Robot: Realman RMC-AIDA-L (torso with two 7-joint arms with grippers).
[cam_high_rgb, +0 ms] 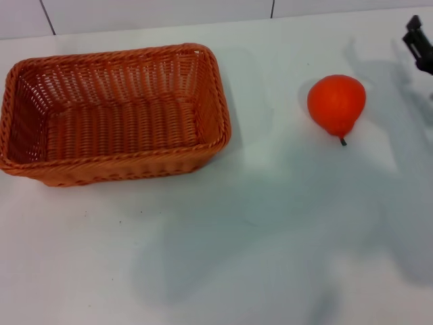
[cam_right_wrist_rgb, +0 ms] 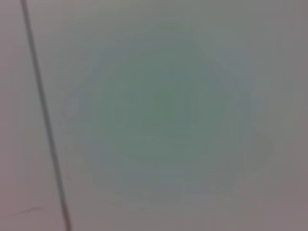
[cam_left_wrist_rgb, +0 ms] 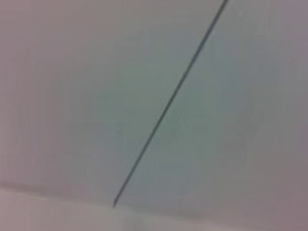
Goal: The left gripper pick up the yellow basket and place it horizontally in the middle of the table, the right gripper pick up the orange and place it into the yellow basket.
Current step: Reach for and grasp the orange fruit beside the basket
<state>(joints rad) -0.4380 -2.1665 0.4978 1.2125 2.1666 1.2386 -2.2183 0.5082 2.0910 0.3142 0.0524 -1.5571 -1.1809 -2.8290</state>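
Observation:
The yellow basket (cam_high_rgb: 115,114), woven and orange-brown, sits lengthwise on the white table (cam_high_rgb: 270,237) at the left, empty. The orange (cam_high_rgb: 336,103), glossy orange-red with a short dark stem pointing toward me, lies on the table to the right of the basket, well apart from it. Only a black part of the right gripper (cam_high_rgb: 419,44) shows at the far right edge of the head view, beyond and to the right of the orange. The left gripper is out of view. Both wrist views show only pale wall with a dark seam.
A white tiled wall (cam_high_rgb: 155,13) runs behind the table's far edge. Soft shadows of the arms fall on the table in front of and to the right of the orange.

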